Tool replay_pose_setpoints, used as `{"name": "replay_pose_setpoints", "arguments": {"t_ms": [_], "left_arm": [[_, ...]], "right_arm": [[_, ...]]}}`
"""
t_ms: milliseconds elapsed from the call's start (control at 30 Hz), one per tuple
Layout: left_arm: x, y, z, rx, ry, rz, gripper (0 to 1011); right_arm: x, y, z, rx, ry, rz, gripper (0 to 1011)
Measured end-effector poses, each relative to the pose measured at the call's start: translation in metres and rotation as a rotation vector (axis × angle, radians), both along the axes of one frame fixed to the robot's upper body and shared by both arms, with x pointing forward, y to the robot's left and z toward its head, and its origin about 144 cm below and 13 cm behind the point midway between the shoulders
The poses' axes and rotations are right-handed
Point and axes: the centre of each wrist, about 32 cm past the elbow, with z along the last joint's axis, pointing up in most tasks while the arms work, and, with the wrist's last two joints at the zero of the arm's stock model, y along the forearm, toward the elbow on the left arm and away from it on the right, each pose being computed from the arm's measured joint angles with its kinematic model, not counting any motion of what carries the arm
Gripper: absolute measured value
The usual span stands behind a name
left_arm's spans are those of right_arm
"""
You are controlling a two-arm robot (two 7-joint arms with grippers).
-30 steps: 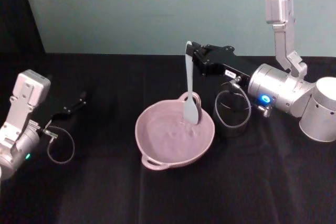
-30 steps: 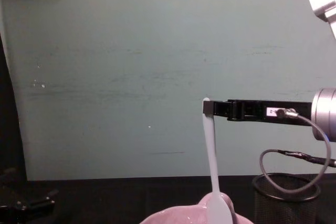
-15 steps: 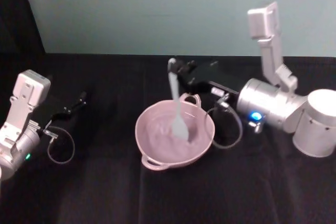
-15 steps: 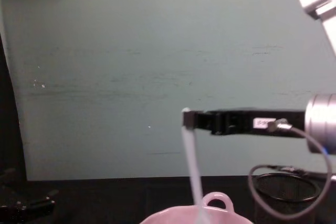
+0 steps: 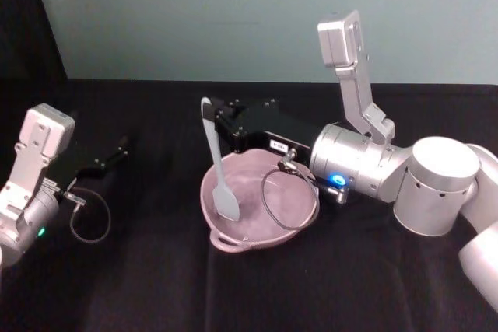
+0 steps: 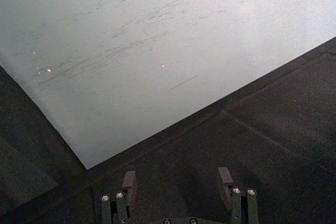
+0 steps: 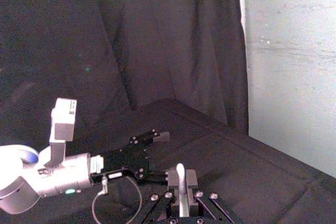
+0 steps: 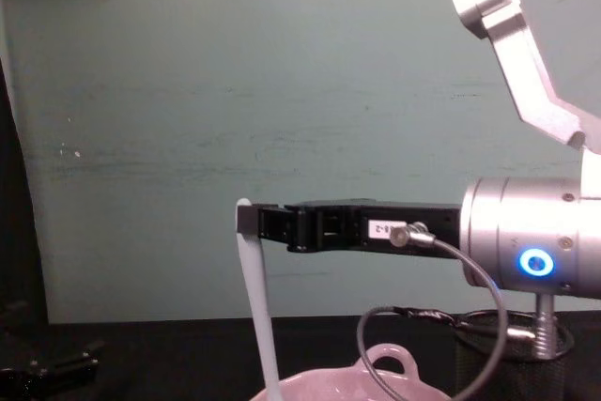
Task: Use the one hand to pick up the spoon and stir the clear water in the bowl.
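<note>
Hanging the spoon upright in the bowl

Long, slim and black, the right pincer (image 5: pixel 212 111) is clamped on the top of the slender white plastic spoon (image 5: pixel 219 162), above the far-left rim of the glossy pale pink bowl (image 5: pixel 233 242). The spoon hangs nearly upright, broad end inside the bowl; stirring likely means sweeping toward the bowl's centre. Well left of the bowl, the left pincer (image 6: pixel 176 178) rests spread apart, empty.
</note>
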Motion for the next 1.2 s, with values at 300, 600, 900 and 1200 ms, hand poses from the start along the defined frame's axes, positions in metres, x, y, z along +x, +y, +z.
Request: {"name": "replay_pose_setpoints", "arguments": {"t_ms": [300,600,900,1200], "left_arm": [[0.0,0.0,0.0,0.0,0.0,0.0,1011],[0.0,0.0,0.0,0.0,0.0,0.0,1011],[0.0,0.0,0.0,0.0,0.0,0.0,1011],[0.0,0.0,0.0,0.0,0.0,0.0,1011]], "right_arm": [[0.018,0.0,-0.005,0.027,0.008,-0.029,86],[0.033,-0.024,-0.008,0.019,0.009,-0.127,86],[0.027,-0.051,0.002,-0.022,-0.029,-0.197,86],[0.006,-0.049,0.008,-0.038,-0.048,-0.171,86]]}}
